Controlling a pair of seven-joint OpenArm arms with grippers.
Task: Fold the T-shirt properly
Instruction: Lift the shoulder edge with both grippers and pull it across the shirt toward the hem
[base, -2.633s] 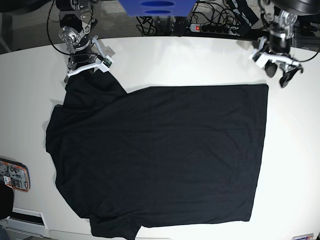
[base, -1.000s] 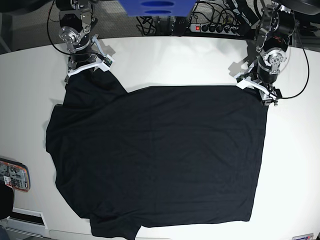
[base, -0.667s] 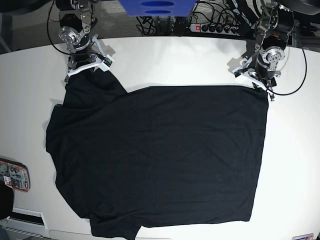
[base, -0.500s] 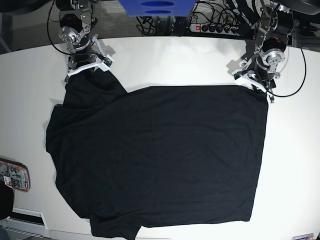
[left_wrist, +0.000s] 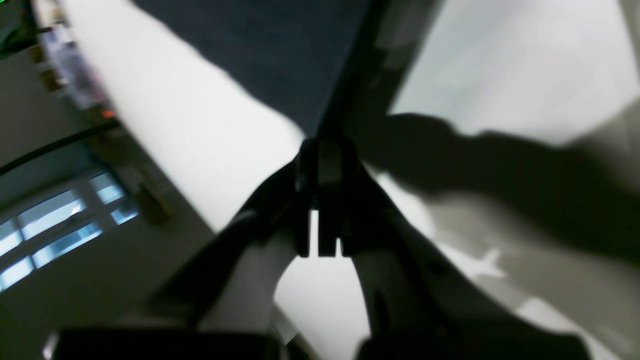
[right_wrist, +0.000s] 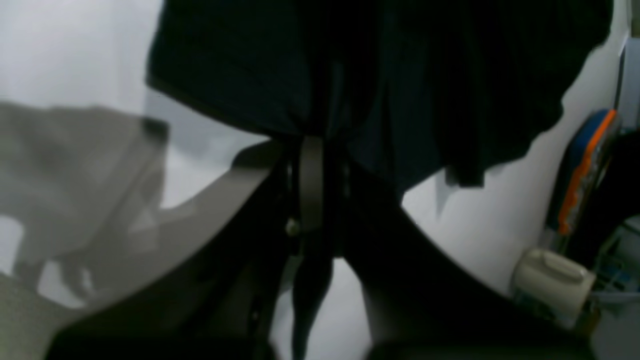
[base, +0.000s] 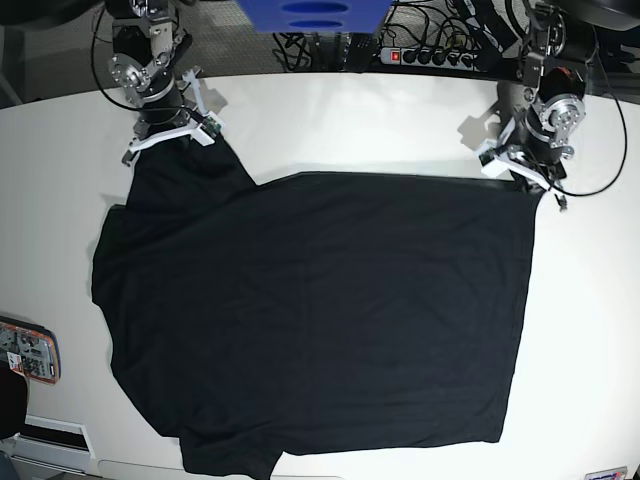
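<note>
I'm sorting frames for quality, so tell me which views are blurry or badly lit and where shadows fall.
Base view: sharp, evenly lit, T-shirt matte without glare. Left wrist view: soft and blurred, a dark arm shadow across the white table, left claw out of focus. Right wrist view: dim, underexposed, right claw a near silhouette against the cloth.

The left gripper (left_wrist: 320, 150) has its jaws pressed together on a corner of the black T-shirt (left_wrist: 280, 55), above the white bench (left_wrist: 190, 135).
</note>
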